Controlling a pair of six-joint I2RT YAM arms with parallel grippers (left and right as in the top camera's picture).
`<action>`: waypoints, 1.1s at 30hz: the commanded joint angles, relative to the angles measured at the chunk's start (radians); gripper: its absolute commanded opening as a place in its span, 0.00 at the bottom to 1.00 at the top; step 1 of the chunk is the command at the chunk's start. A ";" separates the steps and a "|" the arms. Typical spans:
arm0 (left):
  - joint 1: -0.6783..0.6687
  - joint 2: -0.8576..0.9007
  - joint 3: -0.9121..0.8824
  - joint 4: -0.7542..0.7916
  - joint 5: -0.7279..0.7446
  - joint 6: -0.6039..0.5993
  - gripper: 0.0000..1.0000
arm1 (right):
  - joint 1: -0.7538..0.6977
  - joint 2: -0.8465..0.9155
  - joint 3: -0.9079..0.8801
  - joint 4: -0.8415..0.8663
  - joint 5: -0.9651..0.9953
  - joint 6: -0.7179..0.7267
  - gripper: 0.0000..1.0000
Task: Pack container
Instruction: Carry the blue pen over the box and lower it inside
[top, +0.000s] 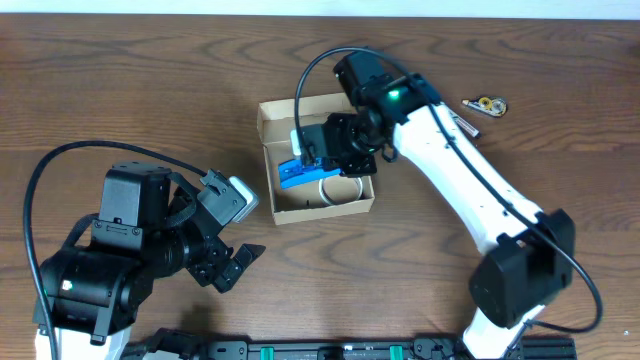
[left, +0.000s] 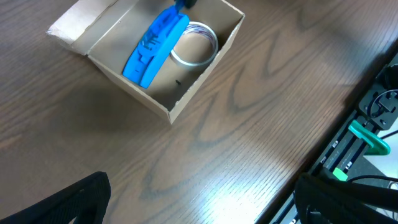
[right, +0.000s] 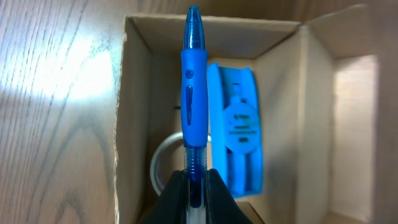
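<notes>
The tan cardboard container (top: 316, 160) lies open at the table's middle, its flap lid (top: 298, 108) folded back. Inside lie a blue flat packet (top: 303, 172) and a clear tape ring (top: 342, 189). The left wrist view shows the container (left: 198, 79), the packet (left: 155, 47) and the ring (left: 194, 45). My right gripper (right: 196, 180) is shut on a blue pen (right: 193, 93) and holds it over the open container (right: 134, 93), next to the packet (right: 240, 134). My left gripper (top: 232, 263) is open and empty, above bare table left of the container.
A dark pen (top: 459, 121) and a small yellow-and-white item (top: 486, 104) lie at the far right of the table. A black rail with green clips (top: 340, 350) runs along the front edge, also shown in the left wrist view (left: 367, 140).
</notes>
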 joint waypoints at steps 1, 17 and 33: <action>0.006 -0.002 0.027 -0.003 0.015 0.017 0.95 | 0.023 0.038 0.003 -0.011 -0.019 -0.028 0.01; 0.006 -0.002 0.027 -0.003 0.015 0.017 0.95 | 0.067 0.109 0.003 -0.083 -0.014 0.068 0.01; 0.006 -0.002 0.027 -0.002 0.015 0.017 0.95 | 0.065 0.110 -0.035 -0.062 -0.002 0.127 0.02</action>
